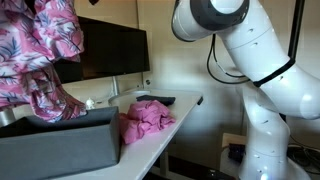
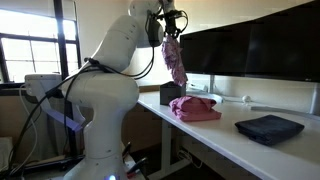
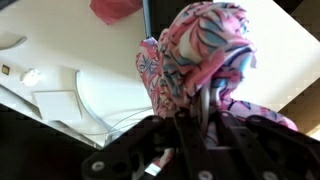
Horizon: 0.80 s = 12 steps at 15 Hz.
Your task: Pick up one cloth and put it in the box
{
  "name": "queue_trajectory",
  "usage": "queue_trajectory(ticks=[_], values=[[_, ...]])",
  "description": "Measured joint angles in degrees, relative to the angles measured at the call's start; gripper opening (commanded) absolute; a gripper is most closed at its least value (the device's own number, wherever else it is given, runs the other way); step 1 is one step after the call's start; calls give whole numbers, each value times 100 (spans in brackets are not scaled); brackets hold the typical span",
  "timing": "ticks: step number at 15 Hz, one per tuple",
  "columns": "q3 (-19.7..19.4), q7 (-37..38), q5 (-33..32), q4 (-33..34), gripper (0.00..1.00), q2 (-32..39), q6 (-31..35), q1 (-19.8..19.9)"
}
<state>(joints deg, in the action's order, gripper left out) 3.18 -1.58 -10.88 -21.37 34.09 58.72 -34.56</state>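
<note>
The gripper (image 3: pixel 203 108) is clenched on a pink patterned cloth (image 3: pixel 205 45), which is hung above the grey box (image 1: pixel 60 145), a plain pink cloth (image 1: pixel 145 122) being laid beside it.

Patterned cloth (image 2: pixel 176 60): pink floral print with pale blue and white, pinched at its top in the end effector (image 2: pixel 172 34), hanging straight down in loose folds.
Box (image 1: pixel 55 145): grey, rectangular, open-topped, upright on the bench (image 2: pixel 225 135), directly below the end effector; lower tip of the hanging cloth at about rim level, contact unclear.
Pink cloth (image 1: pixel 145 120): plain, crumpled heap, to one side of the end effector, just beside the box.
Dark cloth (image 2: pixel 270 128): navy, folded flat, well apart from the end effector.
</note>
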Motion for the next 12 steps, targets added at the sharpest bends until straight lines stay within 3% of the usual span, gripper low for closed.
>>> queue_trajectory(ticks=[6, 12], values=[[335, 256, 1182, -6, 12, 586, -36, 806], [564, 678, 1844, -7, 12, 1437, -37, 1200]])
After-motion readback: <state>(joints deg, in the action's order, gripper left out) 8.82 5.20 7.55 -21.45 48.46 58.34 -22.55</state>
